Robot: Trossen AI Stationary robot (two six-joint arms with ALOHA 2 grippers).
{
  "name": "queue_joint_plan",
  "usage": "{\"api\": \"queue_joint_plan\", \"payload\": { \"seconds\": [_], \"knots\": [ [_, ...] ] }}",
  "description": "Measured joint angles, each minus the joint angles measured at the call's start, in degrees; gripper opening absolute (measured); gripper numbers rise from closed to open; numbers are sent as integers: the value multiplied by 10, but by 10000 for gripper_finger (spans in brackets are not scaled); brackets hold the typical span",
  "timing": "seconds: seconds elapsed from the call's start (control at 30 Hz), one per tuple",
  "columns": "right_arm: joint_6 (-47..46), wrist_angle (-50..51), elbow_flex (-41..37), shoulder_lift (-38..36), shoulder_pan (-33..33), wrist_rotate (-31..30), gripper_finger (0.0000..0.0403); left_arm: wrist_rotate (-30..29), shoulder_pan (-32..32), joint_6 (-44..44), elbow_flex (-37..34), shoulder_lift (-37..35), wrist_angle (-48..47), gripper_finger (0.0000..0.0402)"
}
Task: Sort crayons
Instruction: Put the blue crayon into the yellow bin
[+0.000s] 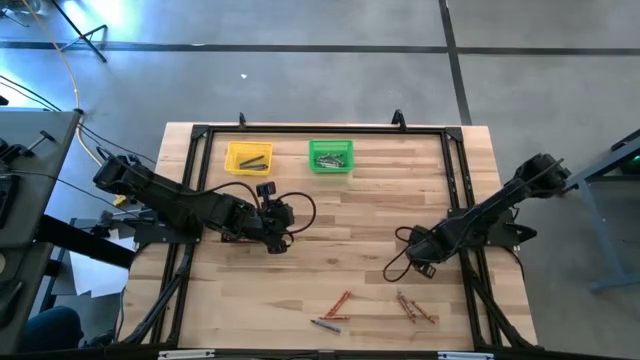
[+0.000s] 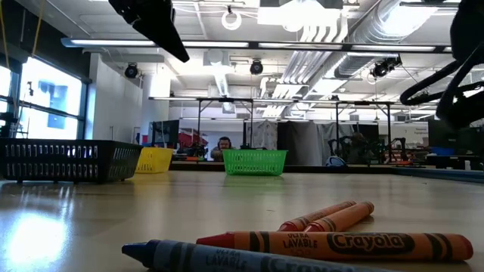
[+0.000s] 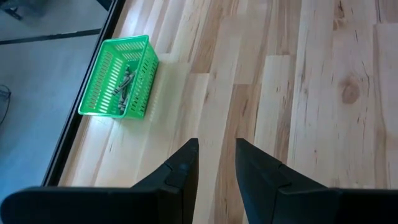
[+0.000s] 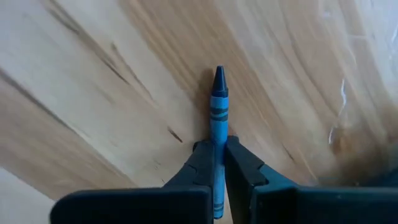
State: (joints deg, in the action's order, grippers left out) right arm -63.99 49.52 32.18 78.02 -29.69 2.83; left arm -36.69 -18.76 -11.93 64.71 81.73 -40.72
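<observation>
A blue crayon (image 4: 218, 118) is sitting clamped in the right pincer (image 4: 219, 163), tip pointing outward over the table (image 1: 370, 215). More crayons (image 1: 375, 307) are lying near the table's front edge. The left pincer (image 3: 216, 163) is hanging half open, holding nothing, near the green bin (image 3: 118, 78) and yellow bin (image 1: 248, 157).

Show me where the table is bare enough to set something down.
Bare wood runs across the middle, between the left gripper and right gripper, and from the green bin to the table's right edge. Crowded: the near edge, with loose crayons, and the far-left stretch by the yellow bin.
</observation>
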Motion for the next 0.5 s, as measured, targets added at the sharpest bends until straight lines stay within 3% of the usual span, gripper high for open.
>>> {"api": "queue_joint_plan", "payload": {
  "seconds": [0.27,0.5],
  "knots": [
    [12,-14,57,-22,20,-52,2,1,0,-35,0,0,-19,90],
    [57,-76,100,-35,51,-262,2,-33,0,-77,0,0,-48,90]
  ]
}}
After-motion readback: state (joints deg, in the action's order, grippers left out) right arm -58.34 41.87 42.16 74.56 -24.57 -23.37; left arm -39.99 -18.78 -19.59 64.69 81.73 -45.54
